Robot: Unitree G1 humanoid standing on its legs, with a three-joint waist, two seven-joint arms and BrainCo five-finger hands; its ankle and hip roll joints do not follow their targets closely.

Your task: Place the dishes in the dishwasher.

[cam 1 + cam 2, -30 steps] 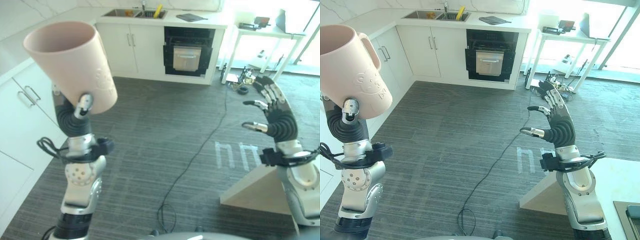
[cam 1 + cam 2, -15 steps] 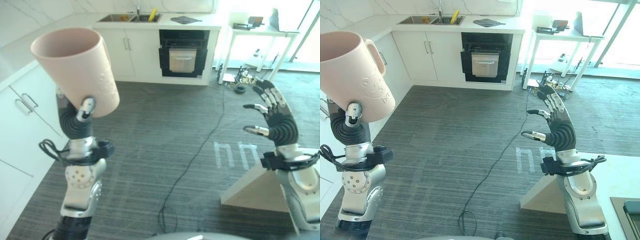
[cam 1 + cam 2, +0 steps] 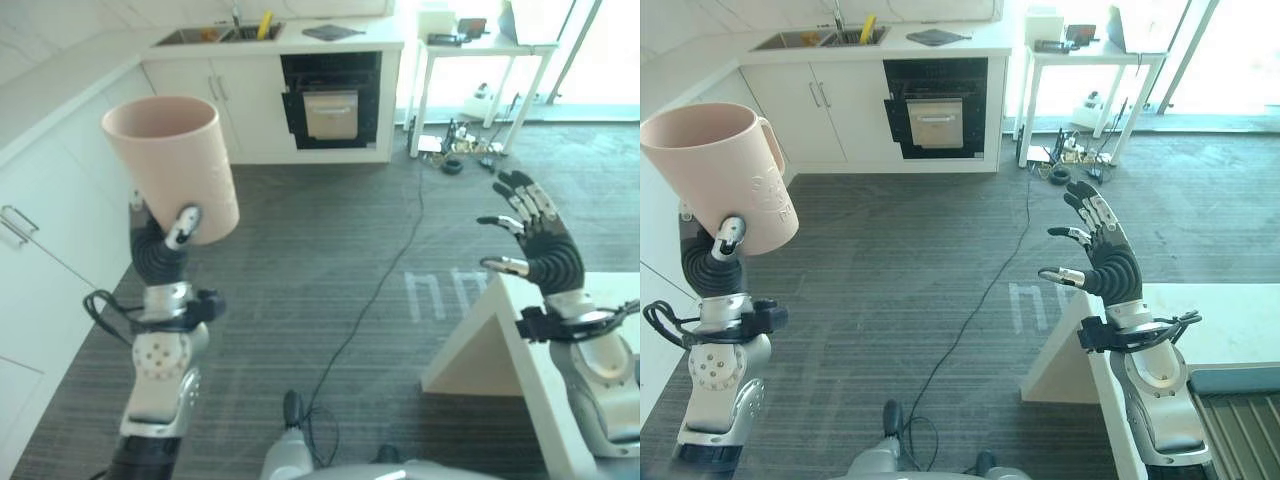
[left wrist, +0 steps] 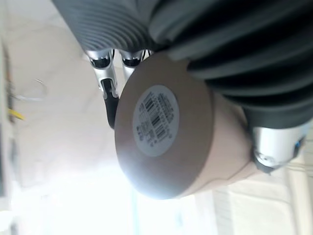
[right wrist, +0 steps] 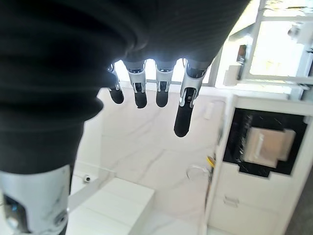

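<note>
A large pink mug (image 3: 175, 165) is held up high on my left, tilted, its handle (image 3: 770, 160) toward the back. My left hand (image 3: 158, 255) is shut on the mug's lower part, thumb against its wall. In the left wrist view the mug's round base (image 4: 164, 132) with a label faces the camera, fingers (image 4: 110, 93) curled behind it. My right hand (image 3: 1108, 265) is raised at the right, open and holding nothing, fingers (image 5: 181, 115) spread and straight. A black built-in appliance (image 3: 330, 100) sits under the far counter.
White cabinets (image 3: 40, 230) line the left side. A counter with a sink (image 3: 215, 35) runs along the back. A white table (image 3: 480, 45) stands at the back right. A white counter corner (image 3: 500, 350) lies under my right arm, with a dark ridged rack (image 3: 1245, 425) beside it.
The camera has shifted, so the room sits differently and the white counter at the right shows more. The mug stays in my left hand, now less tilted. My right hand keeps its open pose.
</note>
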